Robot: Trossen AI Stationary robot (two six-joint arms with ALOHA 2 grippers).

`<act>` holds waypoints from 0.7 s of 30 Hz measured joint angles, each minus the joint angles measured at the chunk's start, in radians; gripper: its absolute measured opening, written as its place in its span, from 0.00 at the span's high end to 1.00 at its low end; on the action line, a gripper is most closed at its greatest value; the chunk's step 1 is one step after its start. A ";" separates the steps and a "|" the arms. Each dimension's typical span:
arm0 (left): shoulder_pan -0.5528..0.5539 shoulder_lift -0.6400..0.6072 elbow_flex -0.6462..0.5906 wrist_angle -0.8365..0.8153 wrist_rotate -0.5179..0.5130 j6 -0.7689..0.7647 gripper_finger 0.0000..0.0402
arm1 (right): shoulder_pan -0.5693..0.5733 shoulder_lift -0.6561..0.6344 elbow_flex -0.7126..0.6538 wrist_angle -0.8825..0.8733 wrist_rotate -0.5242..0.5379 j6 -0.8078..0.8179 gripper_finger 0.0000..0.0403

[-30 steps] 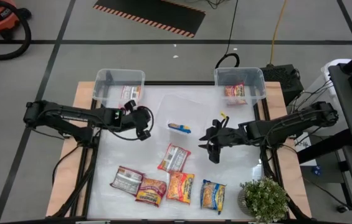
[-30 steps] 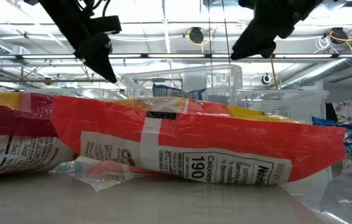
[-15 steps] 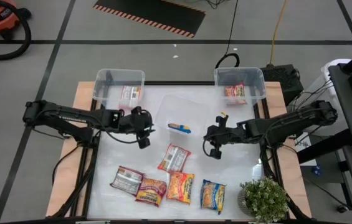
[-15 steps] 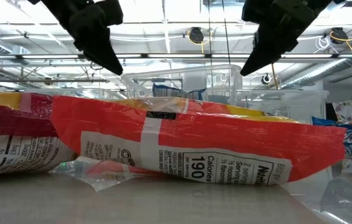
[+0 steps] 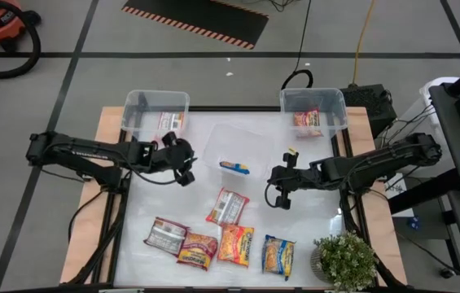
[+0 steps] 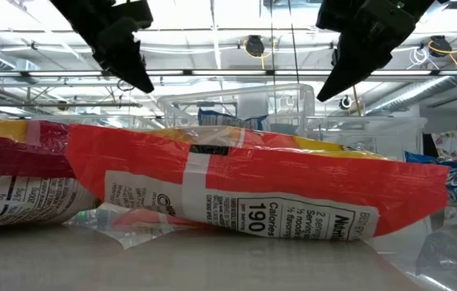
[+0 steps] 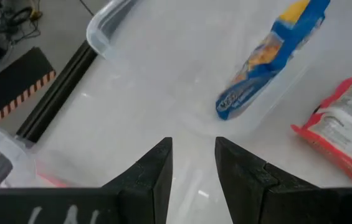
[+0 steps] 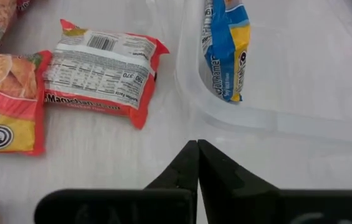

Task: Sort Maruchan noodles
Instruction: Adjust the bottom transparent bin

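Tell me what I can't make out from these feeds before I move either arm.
- Low view: the red packet up against the lens hides the table and most other packets.
- High view: the packet in the left bin is too small to read.
- Left wrist view: that bin is cut off by the picture's edge.
- Right wrist view: the orange packet is cut off at the edge.

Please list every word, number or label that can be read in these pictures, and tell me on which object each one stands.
"190", "Calories": on the red packet lying nearest in the low view.
"Ramen": on the blue packet in the clear bin.
"370", "Maruchan": on the red-edged packet beside that bin, printed upside down.
Large letters on the orange packet: cut off, not readable as a word.
All other packet text is too small to read.
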 joint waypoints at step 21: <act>0.022 0.152 -0.001 0.109 0.154 0.039 0.68 | 0.000 0.000 0.001 -0.015 0.081 -0.006 0.99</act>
